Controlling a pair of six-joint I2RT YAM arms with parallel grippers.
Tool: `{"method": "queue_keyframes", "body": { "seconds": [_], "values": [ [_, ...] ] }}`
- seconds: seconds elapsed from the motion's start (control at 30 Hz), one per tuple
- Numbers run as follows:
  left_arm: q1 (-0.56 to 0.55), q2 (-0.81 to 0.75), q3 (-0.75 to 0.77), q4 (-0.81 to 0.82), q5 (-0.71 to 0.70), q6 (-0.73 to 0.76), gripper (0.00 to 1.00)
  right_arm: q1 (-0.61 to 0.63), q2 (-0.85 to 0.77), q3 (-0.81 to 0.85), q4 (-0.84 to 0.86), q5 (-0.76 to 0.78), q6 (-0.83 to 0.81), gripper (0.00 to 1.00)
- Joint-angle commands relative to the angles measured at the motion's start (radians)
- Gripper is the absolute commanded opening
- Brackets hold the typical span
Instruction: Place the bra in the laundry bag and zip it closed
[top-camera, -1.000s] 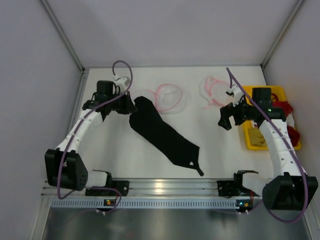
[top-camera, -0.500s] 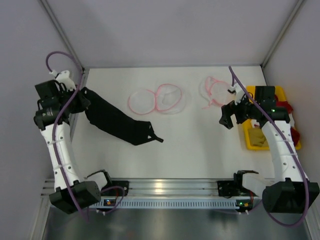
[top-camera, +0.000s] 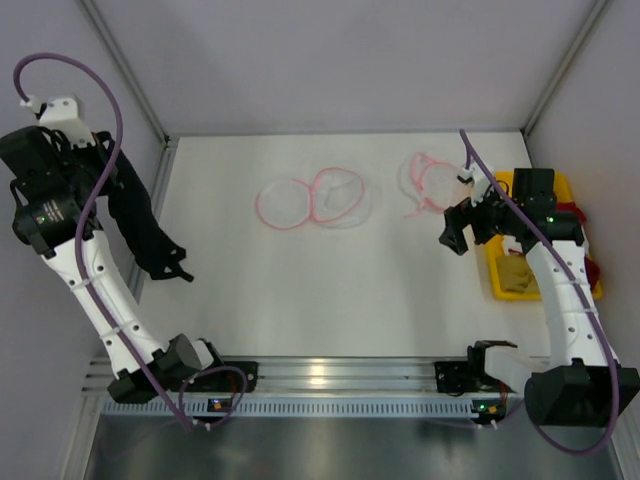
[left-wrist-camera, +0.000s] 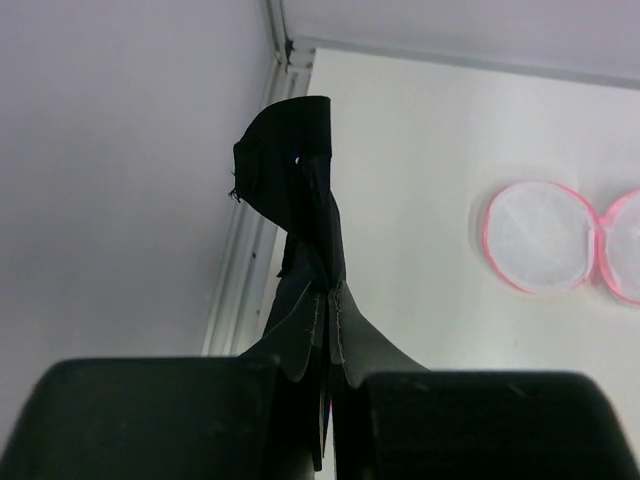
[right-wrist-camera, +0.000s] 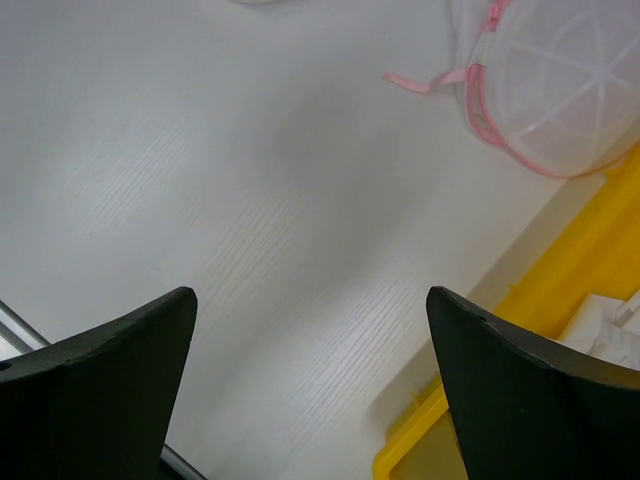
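Observation:
My left gripper (top-camera: 108, 178) is raised high at the table's left edge and is shut on the black bra (top-camera: 143, 228). The bra hangs down from it, twisted, with its lower end near the left rail. In the left wrist view the jaws (left-wrist-camera: 330, 340) pinch the bra (left-wrist-camera: 297, 170). The laundry bag (top-camera: 312, 200) lies opened into two pink-rimmed mesh rounds at the table's middle back, and its left round also shows in the left wrist view (left-wrist-camera: 540, 237). My right gripper (top-camera: 455, 233) is open and empty, well above the table at the right (right-wrist-camera: 310, 295).
A second mesh bag (top-camera: 430, 180) lies at the back right, close to my right gripper, and shows in the right wrist view (right-wrist-camera: 565, 80). A yellow bin (top-camera: 500, 270) with red garments (top-camera: 585, 268) stands at the right edge. Grey walls close in on three sides.
My left arm has swung left and up, carrying the bra from the table's middle to the left edge. The bag's left round is now uncovered. The right arm has barely moved.

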Motion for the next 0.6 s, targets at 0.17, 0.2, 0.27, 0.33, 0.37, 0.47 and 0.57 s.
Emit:
{"method": "queue_keyframes", "body": {
  "seconds": [0.17,0.2,0.27,0.33,0.37,0.47,0.57],
  "values": [
    [0.010,0.008,0.136,-0.004,0.058,0.055,0.00,-0.012,-0.022,0.007,0.012,-0.029,-0.014,1.00],
    [0.010,0.003,0.120,-0.007,0.112,0.057,0.00,-0.012,-0.021,0.007,0.015,-0.031,-0.011,1.00],
    [0.007,-0.011,0.054,-0.007,0.153,0.067,0.00,-0.012,-0.010,0.007,0.018,-0.037,-0.006,0.99],
    [0.004,-0.018,-0.019,-0.006,0.187,0.077,0.00,-0.012,-0.007,0.007,0.021,-0.040,-0.004,0.99],
    [-0.010,-0.023,-0.044,-0.007,0.187,0.075,0.00,-0.012,-0.007,0.005,0.021,-0.040,-0.003,0.99],
    [-0.065,-0.040,-0.154,-0.006,0.177,0.070,0.00,-0.012,-0.005,0.002,0.022,-0.038,-0.004,0.99],
    [-0.196,-0.055,-0.241,0.009,0.096,0.057,0.00,-0.012,-0.004,-0.004,0.022,-0.035,-0.004,1.00]
  ]
}}
